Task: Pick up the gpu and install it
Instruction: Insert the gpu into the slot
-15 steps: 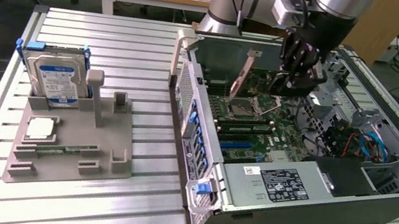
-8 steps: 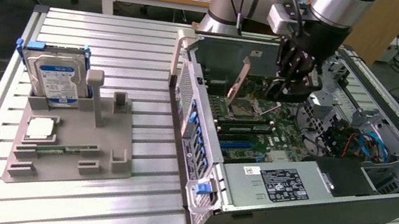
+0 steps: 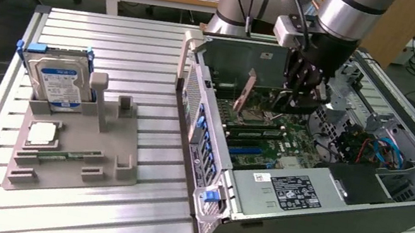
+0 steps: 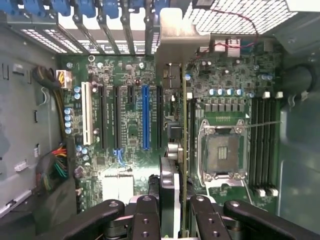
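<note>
The gpu (image 4: 183, 150) shows edge-on in the wrist view as a thin upright card, with its metal bracket (image 4: 175, 45) at the case's rear slots. My gripper (image 4: 172, 222) is shut on it, with a black finger (image 4: 145, 220) pressing on each side. The card stands over the motherboard between the blue slot (image 4: 145, 117) and the CPU socket (image 4: 222, 150). I cannot tell whether it is seated. In the exterior view my gripper (image 3: 302, 98) reaches down into the open computer case (image 3: 328, 208), and the gpu (image 3: 244, 94) is a brownish strip beside it.
On the exterior view's left a grey fixture (image 3: 110, 157) holds a silver hard drive (image 3: 60, 81), a CPU chip (image 3: 42, 133) and a green memory stick (image 3: 55, 155). Inside the case are a cable bundle (image 4: 52, 165), memory slots (image 4: 265, 145) and blue cables (image 3: 381, 150).
</note>
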Controlling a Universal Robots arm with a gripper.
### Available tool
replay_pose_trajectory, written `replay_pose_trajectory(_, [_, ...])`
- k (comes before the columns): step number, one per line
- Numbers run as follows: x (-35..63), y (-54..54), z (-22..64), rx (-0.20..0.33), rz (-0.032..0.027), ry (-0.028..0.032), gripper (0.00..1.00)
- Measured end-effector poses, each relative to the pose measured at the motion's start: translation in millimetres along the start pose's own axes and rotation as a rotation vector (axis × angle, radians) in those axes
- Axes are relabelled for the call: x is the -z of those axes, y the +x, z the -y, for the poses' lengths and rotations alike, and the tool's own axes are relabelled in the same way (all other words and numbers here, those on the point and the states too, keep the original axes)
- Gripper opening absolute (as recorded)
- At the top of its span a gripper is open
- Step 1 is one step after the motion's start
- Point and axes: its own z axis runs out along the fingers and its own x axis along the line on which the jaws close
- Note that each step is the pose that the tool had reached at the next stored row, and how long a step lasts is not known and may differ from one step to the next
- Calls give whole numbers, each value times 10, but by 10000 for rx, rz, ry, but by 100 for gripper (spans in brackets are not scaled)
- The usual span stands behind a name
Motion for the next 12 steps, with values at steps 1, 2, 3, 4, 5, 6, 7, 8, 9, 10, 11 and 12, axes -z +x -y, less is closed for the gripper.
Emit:
replay_pose_trajectory(1, [-17, 4, -18, 1, -2, -1, 28])
replay_pose_trajectory(2, [-35, 7, -42, 2, -3, -1, 28])
replay_pose_trajectory(3, [-51, 10, -70, 2, -2, -1, 28])
replay_pose_trajectory(4, [-68, 13, -87, 2, -2, -1, 28])
replay_pose_trajectory(5, [-84, 18, -94, 1, -2, -2, 28])
replay_pose_trajectory(6, [-95, 30, -96, 3, -4, -2, 28])
replay_pose_trajectory(7, [-105, 49, -97, 4, -4, -2, 28])
replay_pose_trajectory(8, [-114, 74, -99, 3, -3, -2, 28])
replay_pose_trajectory(9, [-126, 97, -99, 3, -2, -2, 28])
replay_pose_trajectory(10, [-139, 114, -102, 3, -2, -2, 28])
replay_pose_trajectory(11, [-157, 123, -110, 0, 1, 0, 28])
replay_pose_trajectory(12, [-174, 127, -126, 6, 0, -1, 28])
